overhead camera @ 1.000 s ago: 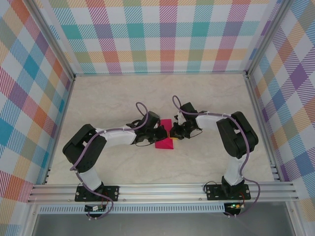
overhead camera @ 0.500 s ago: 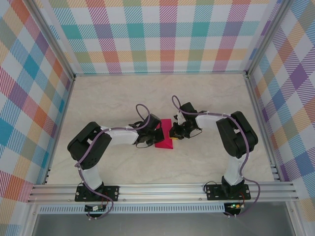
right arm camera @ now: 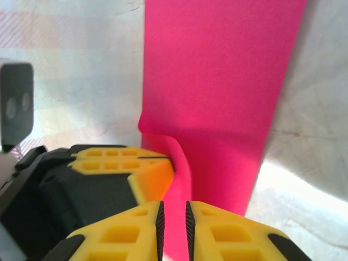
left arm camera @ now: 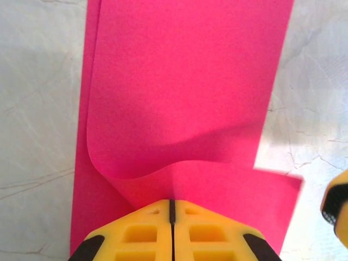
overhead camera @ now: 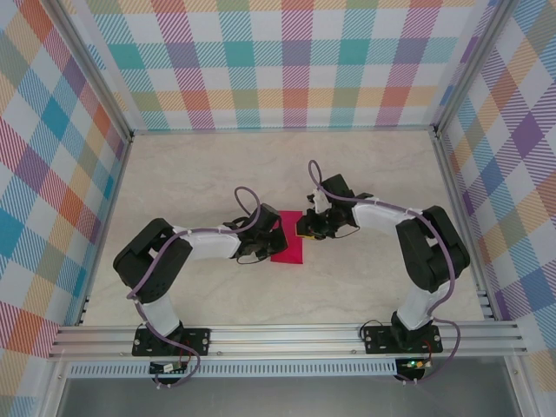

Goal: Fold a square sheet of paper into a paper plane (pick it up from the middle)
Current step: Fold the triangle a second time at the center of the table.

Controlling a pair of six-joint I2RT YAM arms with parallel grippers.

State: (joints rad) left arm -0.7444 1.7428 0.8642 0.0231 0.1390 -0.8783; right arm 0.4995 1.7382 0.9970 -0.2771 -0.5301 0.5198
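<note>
**Sheet.** The square sheet of paper (overhead camera: pixel 291 250) lies at the centre of the top view on the pale marbled table (overhead camera: pixel 200 182). It is magenta-pink and folded into a narrow upright rectangle. In the left wrist view (left arm camera: pixel 185 81) its upper layer bulges into a soft curl at lower centre. The right wrist view (right arm camera: pixel 217 81) shows the same curl at the strip's left edge.

**Arms.** Both arms are bent at the elbow, with the forearms converging on the sheet from either side. The left gripper (left arm camera: pixel 171 209) has its fingers pressed together, pinching the curled layer. The right gripper (right arm camera: pixel 174 212) stands narrowly parted, with pink visible in the slit.
</note>
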